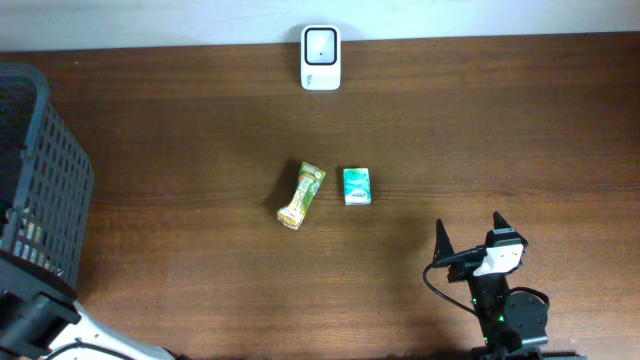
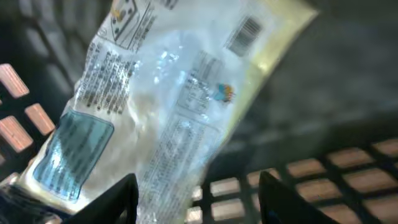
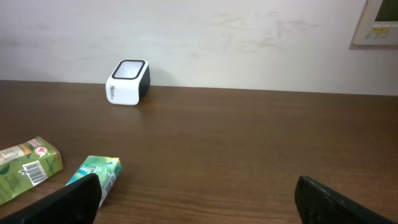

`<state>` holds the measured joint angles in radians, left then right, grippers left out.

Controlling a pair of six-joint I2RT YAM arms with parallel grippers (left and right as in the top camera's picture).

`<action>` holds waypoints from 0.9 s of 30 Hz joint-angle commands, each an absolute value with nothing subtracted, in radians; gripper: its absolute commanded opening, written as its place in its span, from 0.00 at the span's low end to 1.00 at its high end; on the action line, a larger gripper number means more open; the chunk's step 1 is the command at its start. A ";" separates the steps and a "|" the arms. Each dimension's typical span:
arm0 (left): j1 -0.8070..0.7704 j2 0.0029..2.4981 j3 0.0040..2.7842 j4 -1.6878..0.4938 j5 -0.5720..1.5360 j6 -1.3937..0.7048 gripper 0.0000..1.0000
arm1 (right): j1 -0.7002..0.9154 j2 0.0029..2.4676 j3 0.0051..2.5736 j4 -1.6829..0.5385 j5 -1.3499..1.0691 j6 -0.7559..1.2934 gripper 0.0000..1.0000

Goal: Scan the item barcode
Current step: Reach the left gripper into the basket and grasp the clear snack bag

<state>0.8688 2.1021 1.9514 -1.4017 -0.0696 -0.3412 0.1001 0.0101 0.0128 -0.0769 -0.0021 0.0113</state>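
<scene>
Teal pack (image 1: 357,186) and green snack pack (image 1: 301,195) lie side by side on the tabletop (image 1: 200,130), ahead and left of the right pincer (image 1: 468,222), the nearer arm. The scanner (image 1: 321,58) stands well beyond them.

Left wrist: the left pincer (image 2: 199,199) is down in the basket (image 2: 348,168), fingers part-spread. A clear packet (image 2: 168,106) lies just ahead, apparently unclamped, its print blurred.

Right wrist: pincer wide, empty. The snack pack's barcode (image 3: 37,171) faces the camera, long axis slanted, near end further left. Lettering unreadable.
</scene>
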 commanded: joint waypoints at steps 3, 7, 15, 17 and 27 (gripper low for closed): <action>0.867 2.094 1.708 -1.275 -0.155 -0.344 0.60 | 0.105 0.003 0.006 -0.080 -0.008 0.011 0.99; 0.867 2.094 1.614 -1.185 -0.155 -0.343 0.63 | 0.105 0.003 0.006 -0.080 -0.008 0.011 0.99; 0.867 2.095 1.523 -1.085 -0.155 -0.343 0.14 | 0.105 0.003 0.006 -0.080 -0.008 0.011 0.99; 0.867 2.095 1.523 -1.085 -0.154 -0.343 0.00 | 0.105 0.003 0.006 -0.080 -0.008 0.011 0.99; 0.838 1.978 1.790 -1.204 -0.038 -0.271 0.00 | 0.105 0.003 0.006 -0.080 -0.008 0.011 0.99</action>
